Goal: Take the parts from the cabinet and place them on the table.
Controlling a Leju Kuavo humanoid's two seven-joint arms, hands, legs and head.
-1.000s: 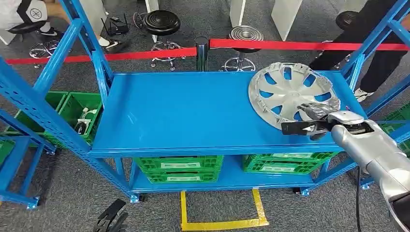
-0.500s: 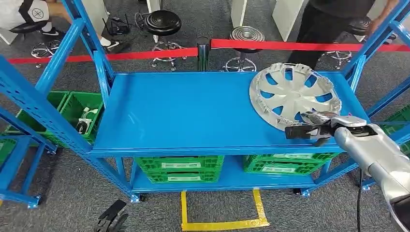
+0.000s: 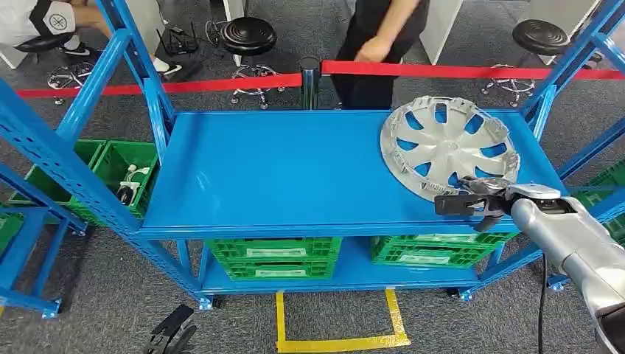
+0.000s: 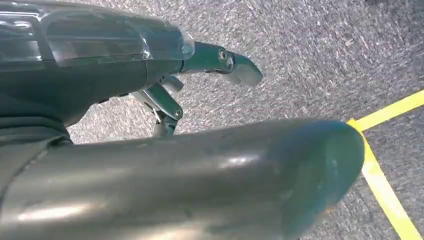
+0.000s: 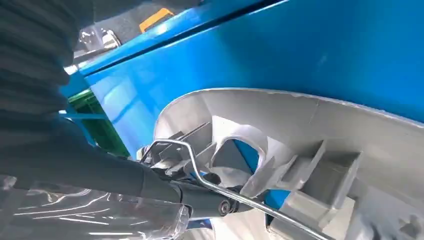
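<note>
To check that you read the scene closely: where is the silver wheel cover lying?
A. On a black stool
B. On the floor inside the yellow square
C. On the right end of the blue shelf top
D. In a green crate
C: the wheel cover lies on the right end of the blue shelf, with the right hand at its near rim.

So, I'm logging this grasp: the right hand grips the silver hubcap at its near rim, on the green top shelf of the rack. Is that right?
Not quite: the shelf is blue, not green; only the crates beneath it are green. The head view shows this. The rest stands: the right hand grips the silver hubcap at its near rim on the top shelf.
</note>
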